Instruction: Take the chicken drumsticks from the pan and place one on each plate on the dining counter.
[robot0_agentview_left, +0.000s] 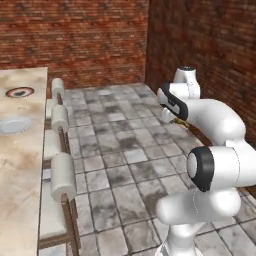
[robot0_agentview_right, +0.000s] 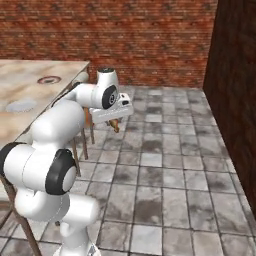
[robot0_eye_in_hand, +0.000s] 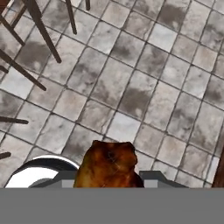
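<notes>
So the gripper (robot0_eye_in_hand: 107, 186) had its fingers pinching a chicken drumstick (robot0_eye_in_hand: 107, 165) at bottom centre of the hand view, over tiled floor. Both plates (robot0_agentview_left: 14, 124) sat far left on the dining counter (robot0_agentview_left: 20, 170).

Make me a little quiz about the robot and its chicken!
1. True or false: the gripper is shut on a chicken drumstick.
2. What lies under the carried drumstick: A) a plate, B) grey floor tiles, C) a pan?
3. Fill in: the two plates, the red-ringed plate and the plain plate, sit on the dining ____.

Key: 1 true; 2 B; 3 counter.
</notes>
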